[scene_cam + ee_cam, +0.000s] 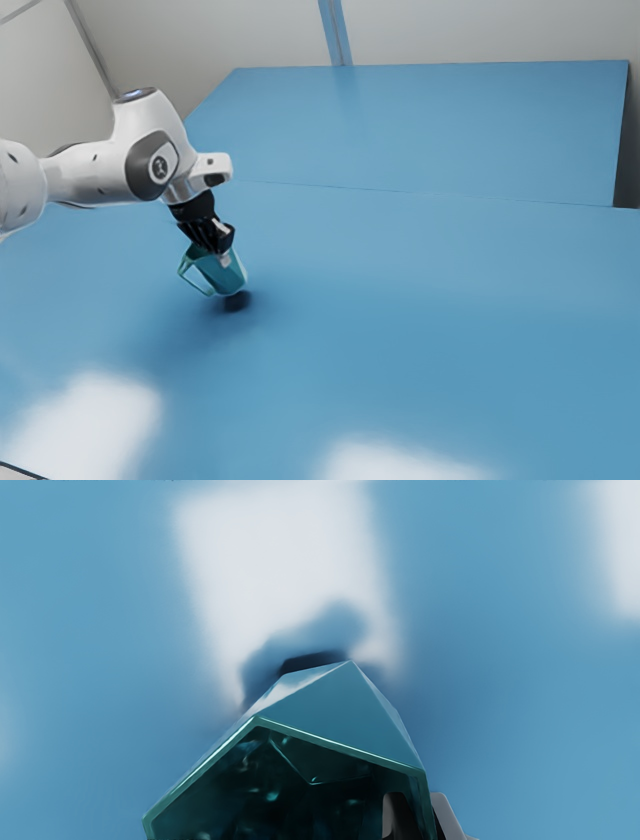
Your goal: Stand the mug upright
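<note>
The black gripper (pixel 225 257) points down over the table, at the upper part of a teal, see-through mug (pixel 220 273). This mug leans, with its handle on the exterior view's left and its base low, by a dark shadow; whether the base touches the table I cannot tell. In the wrist view the faceted mug (pixel 335 712) turns its open mouth toward my hand. One finger of the gripper (pixel 424 814) is inside the mouth and the other outside, pinching the wall between them. The handle is hidden in the wrist view.
A wide blue table (pixel 430 330) extends beneath the arm, with bright light reflections on its surface. Behind it, in the exterior view, stands a pale wall (pixel 480 30) with a blue vertical strip.
</note>
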